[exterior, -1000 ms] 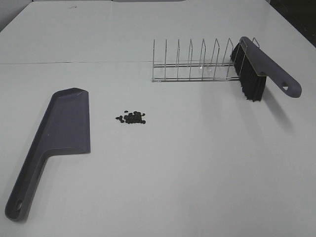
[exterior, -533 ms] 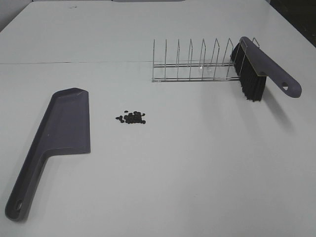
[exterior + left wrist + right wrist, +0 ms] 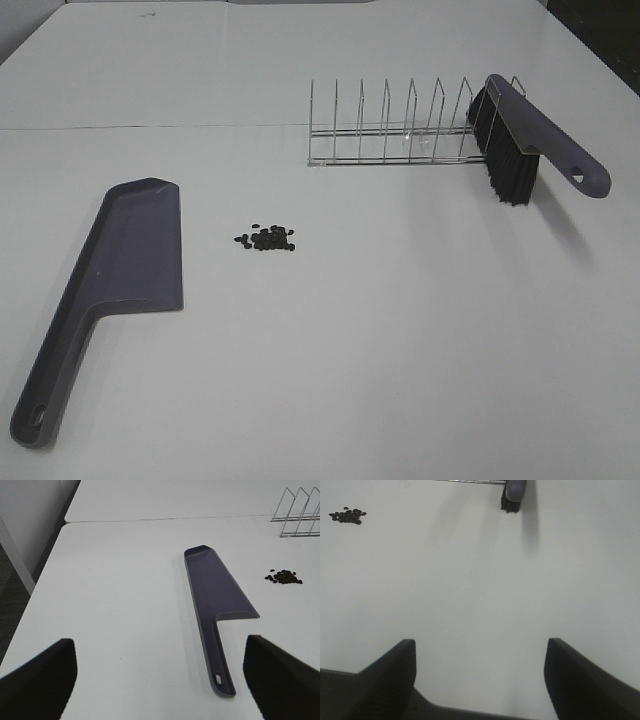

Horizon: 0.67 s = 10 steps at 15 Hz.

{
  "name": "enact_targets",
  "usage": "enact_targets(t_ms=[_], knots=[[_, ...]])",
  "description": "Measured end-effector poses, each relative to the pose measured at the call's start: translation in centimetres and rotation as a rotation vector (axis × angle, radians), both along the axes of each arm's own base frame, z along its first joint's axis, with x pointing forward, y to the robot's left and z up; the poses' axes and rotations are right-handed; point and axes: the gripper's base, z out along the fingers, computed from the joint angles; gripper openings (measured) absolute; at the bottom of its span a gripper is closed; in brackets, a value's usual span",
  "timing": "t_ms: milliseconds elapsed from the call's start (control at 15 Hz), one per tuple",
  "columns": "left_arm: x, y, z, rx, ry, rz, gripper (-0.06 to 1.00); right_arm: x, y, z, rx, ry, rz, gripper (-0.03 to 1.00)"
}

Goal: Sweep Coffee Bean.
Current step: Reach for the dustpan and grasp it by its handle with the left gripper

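A small cluster of dark coffee beans (image 3: 267,238) lies on the white table; it also shows in the left wrist view (image 3: 284,577) and the right wrist view (image 3: 348,515). A purple-grey dustpan (image 3: 110,285) lies flat to the left of the beans, handle toward the front; it also shows in the left wrist view (image 3: 216,595). A purple brush with black bristles (image 3: 520,140) leans on the right end of a wire rack (image 3: 390,130). My left gripper (image 3: 160,680) is open, back from the dustpan handle. My right gripper (image 3: 479,675) is open over bare table.
The white table (image 3: 400,330) has a seam running across its far part. The table's left edge and grey floor show in the left wrist view (image 3: 20,595). Neither arm shows in the exterior high view.
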Motion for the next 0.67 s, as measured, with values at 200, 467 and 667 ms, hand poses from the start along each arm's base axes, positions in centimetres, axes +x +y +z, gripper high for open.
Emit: enact_targets(t_ms=[200,467,667], knots=[[0.3,0.0,0.0,0.002,0.020,0.000,0.82,0.0,0.0,0.0,0.000,0.000,0.000,0.69],[3.7,-0.4,-0.3,0.024,0.237,0.000,0.82,0.0,0.0,0.0,0.000,0.000,0.000,0.69],[6.2,-0.6,-0.9,0.038,0.395,0.001,0.82,0.0,0.0,0.0,0.000,0.000,0.000,0.69]])
